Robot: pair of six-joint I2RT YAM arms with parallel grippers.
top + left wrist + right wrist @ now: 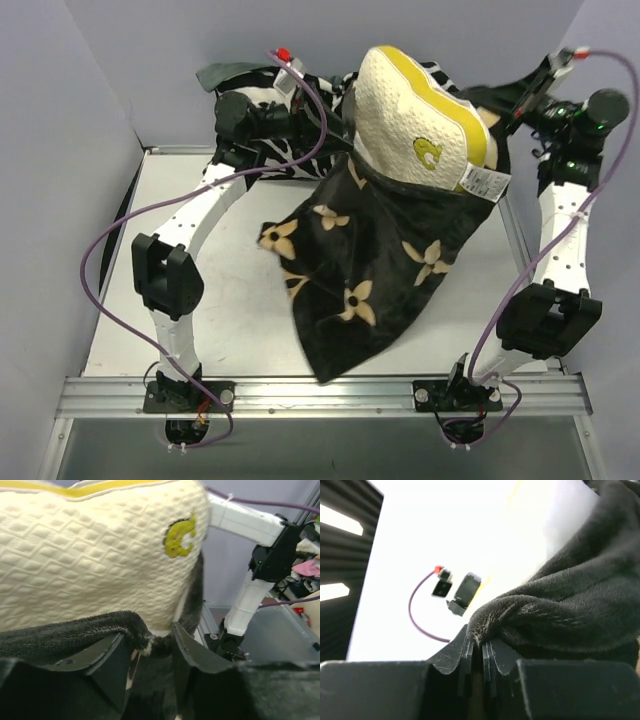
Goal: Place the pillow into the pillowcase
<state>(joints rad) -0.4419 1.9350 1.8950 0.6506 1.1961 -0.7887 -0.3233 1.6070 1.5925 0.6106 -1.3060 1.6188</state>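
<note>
The cream-yellow pillow (415,115) is held up tilted above the table, its lower part inside the mouth of the black pillowcase (370,270). The flower-patterned pillowcase hangs from there down toward the front edge. My left gripper (340,115) is partly open around the left side of the pillowcase's open hem. In the left wrist view the hem (75,630) is bunched between the jaws (152,642), under the dimpled pillow (90,555). My right gripper (503,122) is shut on the right side of the hem, with a fabric fold (570,600) pinched at the jaw tips (477,642).
A black-and-white zebra-striped cushion (260,110) lies at the back left behind the left wrist. Grey walls close in the back and both sides. A metal rail (320,392) runs along the front edge. Purple cables (110,240) loop beside each arm.
</note>
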